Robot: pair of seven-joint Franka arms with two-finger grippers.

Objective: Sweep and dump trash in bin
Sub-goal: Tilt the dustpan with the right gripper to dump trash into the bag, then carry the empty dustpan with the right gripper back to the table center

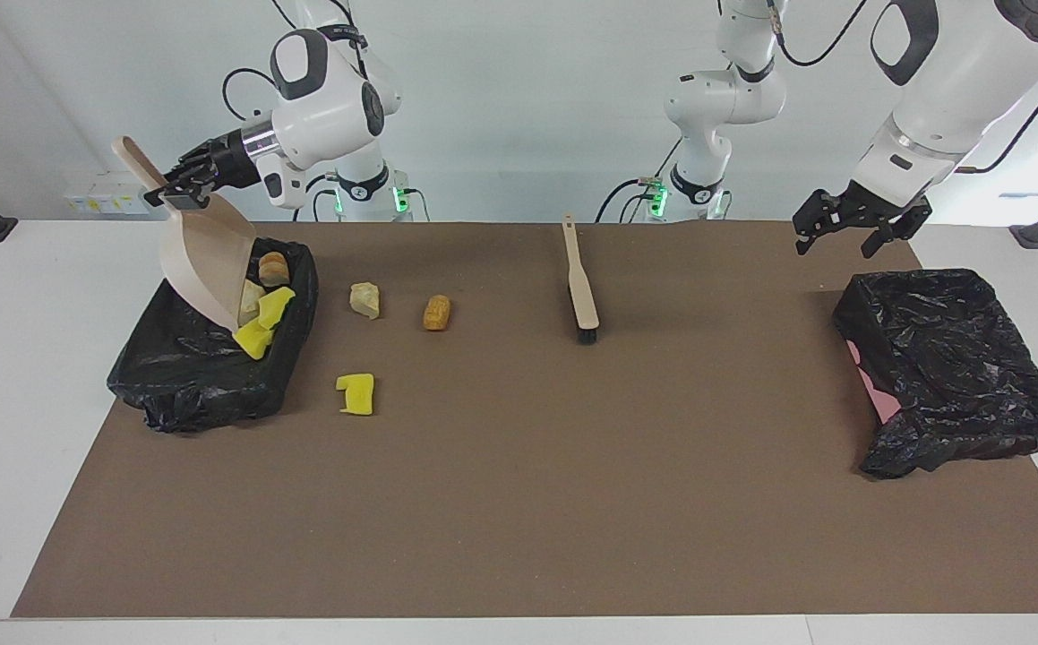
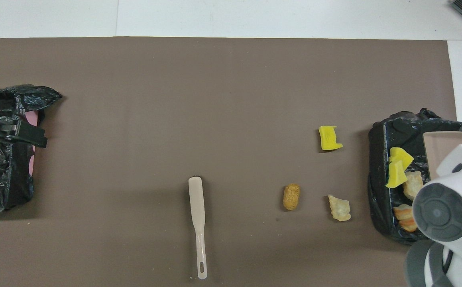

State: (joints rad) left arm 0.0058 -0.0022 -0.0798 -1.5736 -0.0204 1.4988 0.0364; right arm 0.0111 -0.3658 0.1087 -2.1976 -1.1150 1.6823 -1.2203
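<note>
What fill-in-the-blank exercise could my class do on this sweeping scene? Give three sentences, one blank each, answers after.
1. The right gripper holds the handle of the ____, tipped over a black-lined bin.
2. Scraps left on the brown mat: ____.
3. The brush lies on the mat, and the open left gripper is ____ it.

Missing words: dustpan; three; not touching

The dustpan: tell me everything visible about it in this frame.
The dustpan is beige, smooth like plastic, with a wide scoop and a long handle with a rounded end. It is tipped steeply, mouth down, over the black-lined bin at the right arm's end of the table. The right gripper is shut on its handle just above the scoop. Its lower lip sits by yellow scraps in the bin; contact is unclear.
</note>
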